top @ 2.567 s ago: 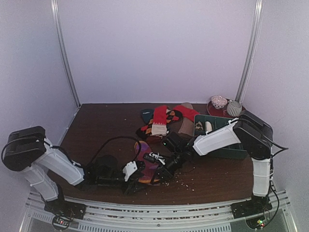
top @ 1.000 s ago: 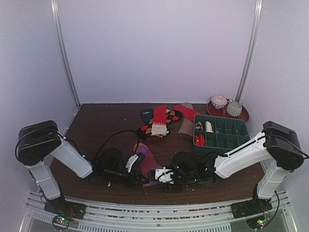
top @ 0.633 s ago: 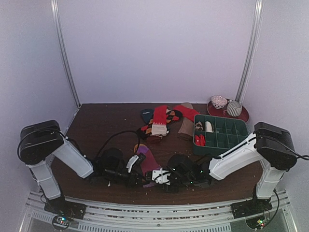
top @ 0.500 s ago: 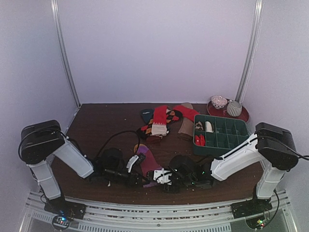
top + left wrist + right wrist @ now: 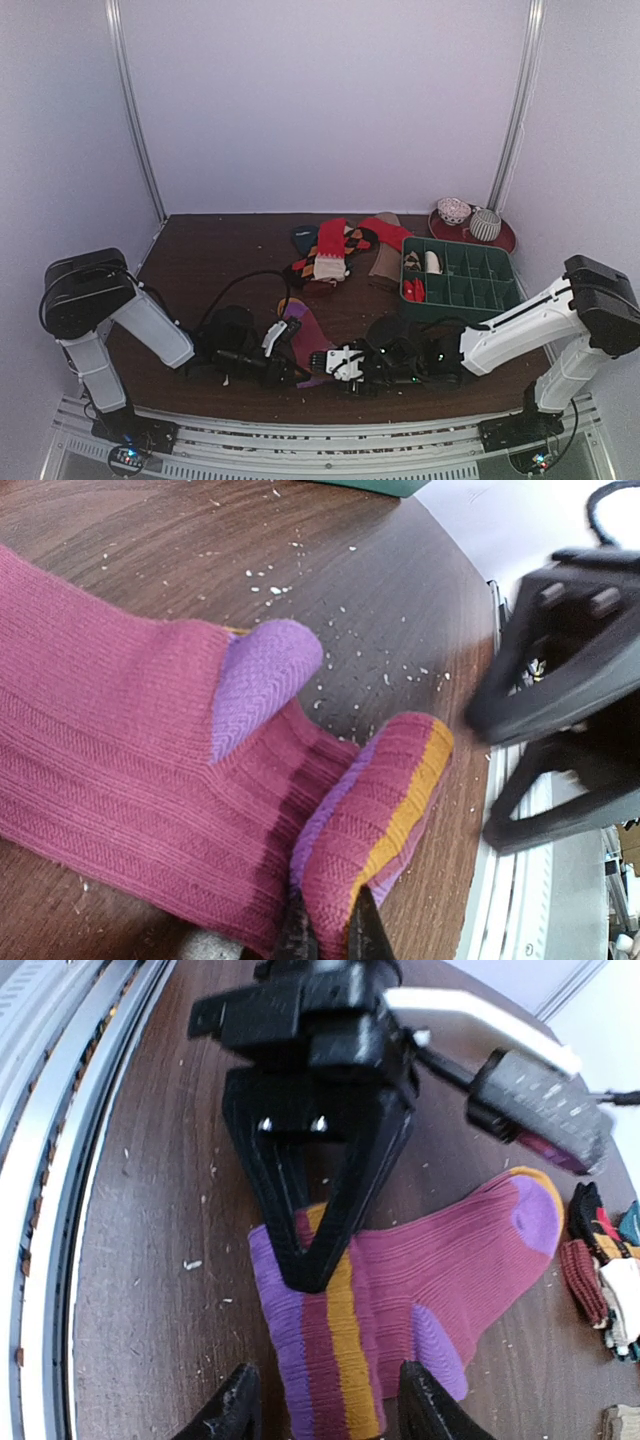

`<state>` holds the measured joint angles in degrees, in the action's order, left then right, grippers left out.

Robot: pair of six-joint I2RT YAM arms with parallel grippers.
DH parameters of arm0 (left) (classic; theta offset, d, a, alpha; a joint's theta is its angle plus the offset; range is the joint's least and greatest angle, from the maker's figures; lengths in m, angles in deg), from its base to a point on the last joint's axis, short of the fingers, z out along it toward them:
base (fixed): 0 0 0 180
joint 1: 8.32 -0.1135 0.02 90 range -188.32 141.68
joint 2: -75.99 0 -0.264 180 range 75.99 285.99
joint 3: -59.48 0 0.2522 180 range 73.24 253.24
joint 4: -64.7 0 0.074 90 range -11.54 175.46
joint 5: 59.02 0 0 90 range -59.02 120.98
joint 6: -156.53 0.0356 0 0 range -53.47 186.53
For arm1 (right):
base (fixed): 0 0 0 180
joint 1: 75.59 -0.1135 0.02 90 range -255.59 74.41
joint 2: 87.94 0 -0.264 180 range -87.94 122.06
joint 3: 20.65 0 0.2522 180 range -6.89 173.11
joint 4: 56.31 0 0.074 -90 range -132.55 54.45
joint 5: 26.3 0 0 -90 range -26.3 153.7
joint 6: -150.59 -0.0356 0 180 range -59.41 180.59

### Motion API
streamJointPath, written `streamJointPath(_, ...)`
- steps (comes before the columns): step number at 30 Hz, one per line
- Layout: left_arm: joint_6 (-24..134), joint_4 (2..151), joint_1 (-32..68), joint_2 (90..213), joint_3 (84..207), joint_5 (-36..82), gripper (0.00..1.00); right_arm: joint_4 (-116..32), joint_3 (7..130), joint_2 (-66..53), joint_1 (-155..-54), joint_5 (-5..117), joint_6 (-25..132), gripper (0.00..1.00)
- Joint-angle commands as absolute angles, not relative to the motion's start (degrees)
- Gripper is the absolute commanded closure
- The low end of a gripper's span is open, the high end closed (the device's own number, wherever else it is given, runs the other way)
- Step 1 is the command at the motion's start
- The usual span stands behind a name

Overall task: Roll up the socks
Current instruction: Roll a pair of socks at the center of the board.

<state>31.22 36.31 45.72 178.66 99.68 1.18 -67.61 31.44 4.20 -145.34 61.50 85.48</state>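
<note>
A magenta striped sock (image 5: 305, 340) lies on the desk (image 5: 200, 260) near its front edge, between both arms. The left end effector (image 5: 330, 930) pinches its striped end, holding a fold raised, likely to start rolling. The right end effector (image 5: 330, 1410), spread, straddles that end, seemingly ready to help.

Right arm (image 5: 520, 330) lower and farther right, right claw (image 5: 328, 1410) now at the purple-magenta sock (image 5: 420, 1270).

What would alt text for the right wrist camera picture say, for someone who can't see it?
A magenta sock with purple and orange stripes lies on a dark wooden table; the left end effector, black, pinches its striped end. The right end effector stands open astride that same end.
</note>
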Motion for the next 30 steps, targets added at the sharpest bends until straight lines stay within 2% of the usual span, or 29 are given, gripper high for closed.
streamJointPath(1,31.0,49.7,46.1,182.3,97.5,1.9,1.00,-67.6,33.0,9.4,-145.4,60.0,85.8,0.52)
streamJointPath(7,31.4,50.5,46.1,182.2,97.5,1.8,1.00,-69.5,34.1,14.1,-144.7,60.5,84.9,0.53)
streamJointPath(15,32.7,49.9,46.0,181.4,97.6,2.1,1.00,-66.5,34.4,16.9,-143.0,55.7,79.7,0.68)
streamJointPath(18,36.5,52.1,46.0,175.2,97.7,5.6,0.75,-62.2,35.4,17.7,-140.2,46.7,75.6,0.79)
streamJointPath(20,40.3,54.5,46.0,170.0,98.0,9.7,0.62,-59.3,36.6,18.9,-137.5,39.9,71.8,0.84)
streamJointPath(23,46.5,55.9,46.2,161.4,98.0,14.7,0.56,-53.1,40.3,21.5,-135.2,32.3,66.8,0.85)
streamJointPath(26,52.0,51.3,47.9,153.5,95.6,19.2,0.47,-43.6,46.4,25.3,-134.0,27.4,63.2,0.84)
streamJointPath(30,59.2,43.1,51.8,149.3,91.1,23.5,0.43,-28.5,55.1,30.3,-132.3,21.1,60.2,0.83)
